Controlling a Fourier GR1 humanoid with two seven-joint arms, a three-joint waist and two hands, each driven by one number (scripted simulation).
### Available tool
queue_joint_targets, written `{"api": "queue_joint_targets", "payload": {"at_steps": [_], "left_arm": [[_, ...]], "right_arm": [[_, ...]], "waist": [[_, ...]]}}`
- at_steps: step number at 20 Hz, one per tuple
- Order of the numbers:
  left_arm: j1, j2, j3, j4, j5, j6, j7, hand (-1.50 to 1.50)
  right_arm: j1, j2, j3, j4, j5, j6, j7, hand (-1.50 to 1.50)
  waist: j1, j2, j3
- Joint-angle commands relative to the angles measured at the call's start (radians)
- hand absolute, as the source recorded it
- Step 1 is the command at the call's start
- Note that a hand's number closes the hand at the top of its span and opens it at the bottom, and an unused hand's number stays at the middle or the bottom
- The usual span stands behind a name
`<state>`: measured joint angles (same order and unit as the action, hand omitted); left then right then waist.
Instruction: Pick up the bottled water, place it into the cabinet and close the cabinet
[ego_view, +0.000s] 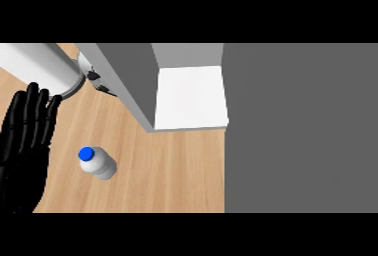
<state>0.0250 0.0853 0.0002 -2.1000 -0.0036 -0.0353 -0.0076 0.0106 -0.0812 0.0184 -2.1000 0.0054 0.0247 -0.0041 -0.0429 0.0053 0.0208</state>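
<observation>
Fingers (33, 107) of the left hand (22, 150) are extending straight and close together, holding nothing, at the view's left edge. The bottled water (97, 162) is standing just beside it on the wooden worktop (170, 175), apart from the open cabinet (188, 95).

One bottled water (97, 162), one cabinet (184, 90), one black hand (26, 145), and one wooden counter (170, 170).
</observation>
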Motion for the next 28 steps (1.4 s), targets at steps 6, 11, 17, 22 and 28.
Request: {"api": "queue_joint_targets", "payload": {"at_steps": [6,11,17,22,28], "left_arm": [[0.065,-0.075,-0.072,-0.097,-0.372,0.234,0.097,-1.50],[0.164,-0.084,-0.225,-0.137,-0.223,0.468,0.212,-1.50],[0.342,-0.085,-0.505,-0.286,-0.408,0.592,0.238,-1.50],[0.443,-0.078,-0.640,-0.362,-0.509,0.611,0.249,-1.50],[0.462,-0.034,-0.622,-0.353,-0.494,0.650,0.238,-1.50]], "right_arm": [[0.249,-0.025,0.052,-0.161,0.024,0.048,0.047,-1.50],[0.359,-0.037,0.078,-0.260,-0.192,0.157,0.117,-1.50],[0.494,-0.058,0.027,-0.411,-0.270,0.184,0.174,-1.50],[0.565,-0.052,-0.010,-0.411,-0.306,0.239,0.097,-1.50],[0.646,-0.049,0.009,-0.505,-0.297,0.246,0.114,-1.50]], "waist": [[0.027,-0.014,-0.019],[0.026,-0.012,-0.020],[0.038,-0.012,-0.020],[0.041,-0.013,-0.020],[0.040,-0.013,-0.021]]}}
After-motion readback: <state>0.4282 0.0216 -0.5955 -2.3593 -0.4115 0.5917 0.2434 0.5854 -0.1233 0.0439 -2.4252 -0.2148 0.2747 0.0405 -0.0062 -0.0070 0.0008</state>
